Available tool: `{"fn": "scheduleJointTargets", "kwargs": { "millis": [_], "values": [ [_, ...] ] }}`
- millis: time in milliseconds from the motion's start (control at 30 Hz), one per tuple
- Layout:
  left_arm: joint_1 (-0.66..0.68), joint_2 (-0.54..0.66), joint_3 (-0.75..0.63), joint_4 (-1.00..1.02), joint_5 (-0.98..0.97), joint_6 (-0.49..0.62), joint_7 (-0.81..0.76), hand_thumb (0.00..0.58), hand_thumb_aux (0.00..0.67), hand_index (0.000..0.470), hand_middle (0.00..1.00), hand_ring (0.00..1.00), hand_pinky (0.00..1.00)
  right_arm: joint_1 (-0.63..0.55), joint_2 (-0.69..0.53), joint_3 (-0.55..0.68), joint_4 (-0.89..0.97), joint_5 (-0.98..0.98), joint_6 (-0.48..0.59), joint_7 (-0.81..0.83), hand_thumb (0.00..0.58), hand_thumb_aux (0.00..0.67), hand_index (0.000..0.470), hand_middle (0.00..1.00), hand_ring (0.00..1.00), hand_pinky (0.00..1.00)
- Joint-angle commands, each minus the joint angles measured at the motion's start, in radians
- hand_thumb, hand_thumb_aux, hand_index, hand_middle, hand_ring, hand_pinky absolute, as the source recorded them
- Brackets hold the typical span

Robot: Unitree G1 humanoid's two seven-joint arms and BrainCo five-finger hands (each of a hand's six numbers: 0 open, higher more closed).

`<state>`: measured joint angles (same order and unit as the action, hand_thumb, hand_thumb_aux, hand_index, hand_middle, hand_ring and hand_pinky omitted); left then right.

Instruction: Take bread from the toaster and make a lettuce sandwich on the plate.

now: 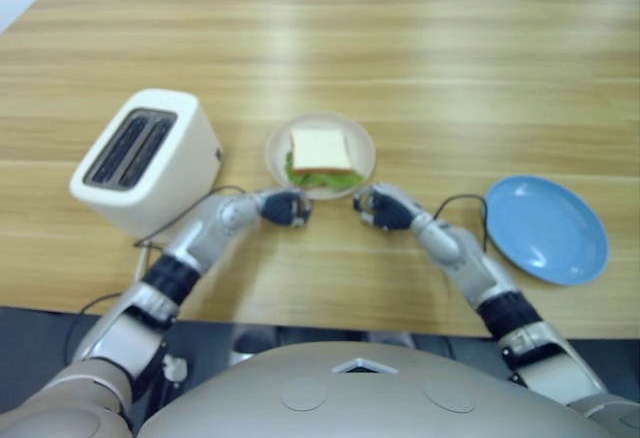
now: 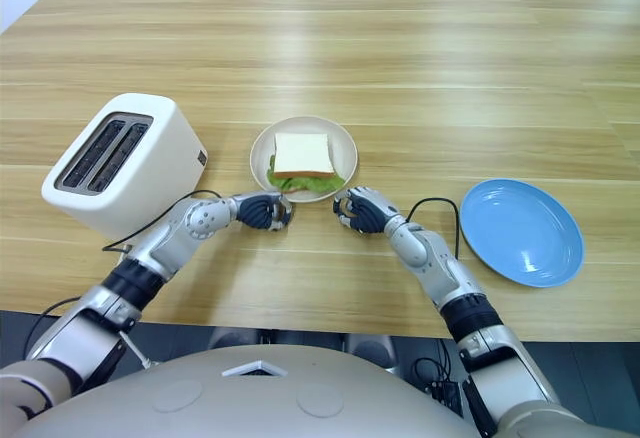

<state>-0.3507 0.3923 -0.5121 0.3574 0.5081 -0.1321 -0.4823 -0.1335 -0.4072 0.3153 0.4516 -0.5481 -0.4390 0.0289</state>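
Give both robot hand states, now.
Left robot hand: closed, fingers curled, holding nothing.
Right robot hand: closed, fingers curled, holding nothing.

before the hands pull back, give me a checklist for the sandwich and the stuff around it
1. Bread flat on top of the lettuce: ok.
2. Lettuce inside the plate rim: ok.
3. Second slice under the lettuce: cannot tell, hidden.
4. Toaster slots: ok, nothing sticks up.
5. Left hand and right hand free: ok, both curled, holding nothing, at the plate's near side.
6. Blue plate apart from the right hand: ok.
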Motion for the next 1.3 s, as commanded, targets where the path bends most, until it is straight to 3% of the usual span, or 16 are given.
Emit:
{"fn": "scheduleJointTargets", "kwargs": {
  "millis": [33, 100, 133, 200, 233, 267, 300, 333, 367, 400, 433, 467, 700, 800, 1033, 1300],
  "values": [
    [-0.088, -0.037, 0.053, 0.139, 0.017, -0.014, 0.152, 0.520, 0.455, 0.312, 1.00, 1.00, 1.00, -0.046, 0.017, -0.029, 0.061, -0.008, -0.021, -0.110, 0.580, 0.670, 0.460, 1.00, 1.00, 1.00],
    [-0.141, -0.046, 0.067, 0.215, 0.028, -0.017, 0.229, 0.516, 0.447, 0.307, 1.00, 1.00, 1.00, -0.053, 0.018, -0.036, 0.067, -0.005, -0.023, -0.145, 0.580, 0.670, 0.460, 1.00, 1.00, 1.00],
    [-0.162, -0.049, 0.073, 0.251, 0.028, -0.025, 0.257, 0.452, 0.355, 0.244, 1.00, 1.00, 1.00, -0.054, 0.017, -0.038, 0.066, -0.004, -0.022, -0.158, 0.580, 0.670, 0.460, 1.00, 1.00, 1.00],
    [-0.182, -0.047, 0.080, 0.291, 0.023, -0.041, 0.283, 0.452, 0.355, 0.244, 1.00, 1.00, 1.00, -0.051, 0.011, -0.039, 0.056, -0.004, -0.022, -0.173, 0.580, 0.670, 0.460, 1.00, 1.00, 1.00],
    [-0.179, -0.043, 0.082, 0.288, 0.021, -0.049, 0.284, 0.392, 0.289, 0.198, 1.00, 1.00, 1.00, -0.046, 0.008, -0.041, 0.048, -0.003, -0.023, -0.176, 0.580, 0.670, 0.460, 1.00, 1.00, 1.00],
    [-0.168, -0.036, 0.086, 0.269, 0.015, -0.054, 0.278, 0.132, 0.081, 0.056, 0.56, 0.56, 0.56, -0.039, 0.002, -0.045, 0.034, 0.000, -0.025, -0.176, 0.580, 0.670, 0.460, 1.00, 1.00, 1.00],
    [-0.155, -0.031, 0.093, 0.243, 0.006, -0.061, 0.273, 0.000, 0.000, 0.000, 0.00, 0.00, 0.00, -0.029, -0.003, -0.052, 0.014, 0.010, -0.030, -0.169, 0.580, 0.670, 0.460, 1.00, 1.00, 1.00],
    [-0.138, -0.030, 0.104, 0.213, -0.018, -0.083, 0.262, 0.000, 0.000, 0.000, 0.00, 0.00, 0.00, -0.016, -0.008, -0.061, -0.010, 0.037, -0.040, -0.148, 0.580, 0.670, 0.460, 1.00, 1.00, 1.00],
    [-0.118, -0.034, 0.118, 0.182, -0.065, -0.113, 0.230, 0.000, 0.000, 0.000, 0.00, 0.00, 0.00, -0.002, -0.009, -0.072, -0.033, 0.078, -0.048, -0.117, 0.570, 0.581, 0.399, 1.00, 1.00, 1.00],
    [-0.094, -0.048, 0.145, 0.147, -0.136, -0.118, 0.185, 0.000, 0.000, 0.000, 0.00, 0.00, 0.00, 0.013, -0.003, -0.089, -0.055, 0.137, -0.051, -0.083, 0.496, 0.415, 0.285, 1.00, 1.00, 1.00],
    [-0.076, -0.060, 0.174, 0.114, -0.194, -0.119, 0.158, 0.000, 0.000, 0.000, 0.00, 0.00, 0.00, 0.026, 0.008, -0.110, -0.077, 0.201, -0.047, -0.054, 0.496, 0.415, 0.285, 1.00, 1.00, 1.00],
    [-0.061, -0.068, 0.201, 0.081, -0.238, -0.112, 0.141, 0.000, 0.000, 0.000, 0.00, 0.00, 0.00, 0.037, 0.023, -0.135, -0.102, 0.263, -0.034, -0.030, 0.000, 0.000, 0.000, 0.00, 0.00, 0.00],
    [0.050, -0.231, 0.496, -0.261, -0.712, 0.142, 0.151, 0.000, 0.000, 0.000, 0.00, 0.00, 0.00, 0.084, 0.163, -0.360, -0.371, 0.766, 0.213, 0.074, 0.000, 0.000, 0.000, 0.00, 0.00, 0.00],
    [0.088, -0.282, 0.574, -0.307, -0.786, 0.220, 0.214, 0.000, 0.000, 0.000, 0.00, 0.00, 0.00, 0.092, 0.202, -0.412, -0.432, 0.817, 0.289, 0.051, 0.000, 0.000, 0.000, 0.00, 0.00, 0.00],
    [0.148, -0.365, 0.641, -0.223, -0.781, 0.161, 0.312, 0.000, 0.000, 0.000, 0.00, 0.00, 0.00, 0.097, 0.288, -0.437, -0.388, 0.822, 0.358, 0.035, 0.000, 0.000, 0.000, 0.00, 0.00, 0.00],
    [0.177, -0.416, 0.632, -0.099, -0.731, 0.012, 0.343, 0.000, 0.000, 0.000, 0.00, 0.00, 0.00, 0.064, 0.299, -0.451, -0.260, 0.740, 0.271, 0.023, 0.000, 0.000, 0.000, 0.00, 0.00, 0.00]
  ]
}}
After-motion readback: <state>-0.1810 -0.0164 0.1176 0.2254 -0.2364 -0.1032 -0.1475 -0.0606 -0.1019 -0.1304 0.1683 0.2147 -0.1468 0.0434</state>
